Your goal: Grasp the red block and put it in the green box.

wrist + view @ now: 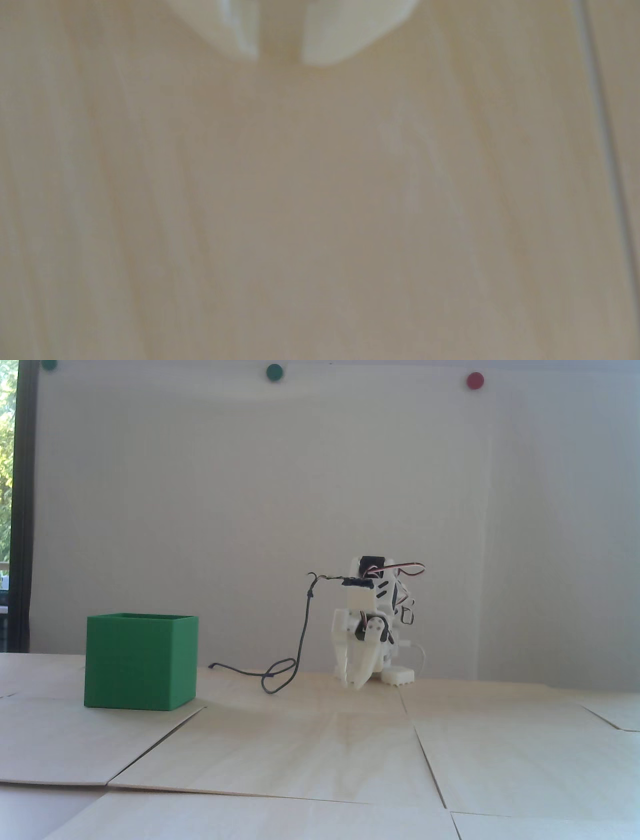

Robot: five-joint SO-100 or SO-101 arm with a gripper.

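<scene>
the pale wooden table (320, 750) is seen under a green box (140, 662) standing at the left in the fixed view. the white gripper (354, 684) is folded down, well apart, its tips slightly parted around nothing. the red block cannot be seen.

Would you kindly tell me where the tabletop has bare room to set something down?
The pale wooden panels lie bare across the whole foreground and to the right of the white arm in the fixed view. It is crowded only between the large green plastic box and the arm, where a looped black cable lies.
</scene>
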